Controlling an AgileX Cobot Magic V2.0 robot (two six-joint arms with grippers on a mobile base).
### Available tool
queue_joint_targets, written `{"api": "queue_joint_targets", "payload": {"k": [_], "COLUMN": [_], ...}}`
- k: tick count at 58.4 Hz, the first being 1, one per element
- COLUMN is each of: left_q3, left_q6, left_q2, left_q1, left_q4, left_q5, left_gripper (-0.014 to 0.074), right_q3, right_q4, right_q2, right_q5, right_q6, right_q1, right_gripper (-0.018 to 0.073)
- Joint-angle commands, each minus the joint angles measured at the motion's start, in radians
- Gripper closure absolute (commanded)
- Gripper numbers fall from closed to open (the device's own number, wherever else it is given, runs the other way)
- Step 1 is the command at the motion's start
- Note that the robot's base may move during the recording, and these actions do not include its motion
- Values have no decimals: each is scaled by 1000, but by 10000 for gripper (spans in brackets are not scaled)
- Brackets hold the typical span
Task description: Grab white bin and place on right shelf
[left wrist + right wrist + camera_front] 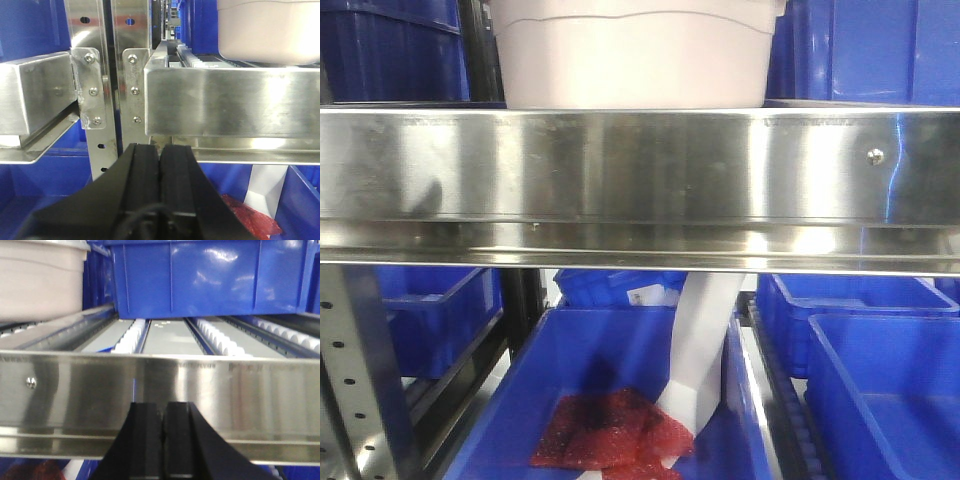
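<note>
From the front-facing view, the white bin sits on the upper shelf, its base resting just behind the broad shiny front rail. Blue crates stand to either side of it on the same level. Below the rail an open blue crate holds a red mesh bag with a white strip rising out of it. Neither pincer shows in this view.

In the left wrist view, the left pincer is at the bottom of the frame, its two black fingers pressed flat together with nothing between them. Straight ahead of it and slightly above runs the steel front rail of the shelf. The white bin is up and to the right of the pincer, standing on the shelf, well clear of the fingers. To the upper left of the pincer are the perforated uprights with their bolted brackets.

In the right wrist view, the right pincer is likewise closed and empty, its tips just in front of the steel rail. The white bin lies up and to the left of it, on the roller tracks of the shelf. A blue crate sits above and beyond the pincer, farther back on the same rollers.
</note>
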Motion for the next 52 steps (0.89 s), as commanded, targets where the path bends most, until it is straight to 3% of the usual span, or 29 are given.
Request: {"api": "queue_joint_targets", "payload": {"k": [1, 52], "left_q3": [12, 12], "left_q6": [-9, -9], "left_q2": [-13, -13], "left_q1": [-5, -5], "left_q4": [-8, -8], "left_q5": [-84, -84], "left_gripper": [714, 714], "right_q3": [-2, -2], "right_q4": [6, 6], "right_q2": [-20, -20], "right_q5": [-117, -111], "right_q6": [-11, -11], "right_q1": [-6, -6], "right_gripper": [493, 493]}}
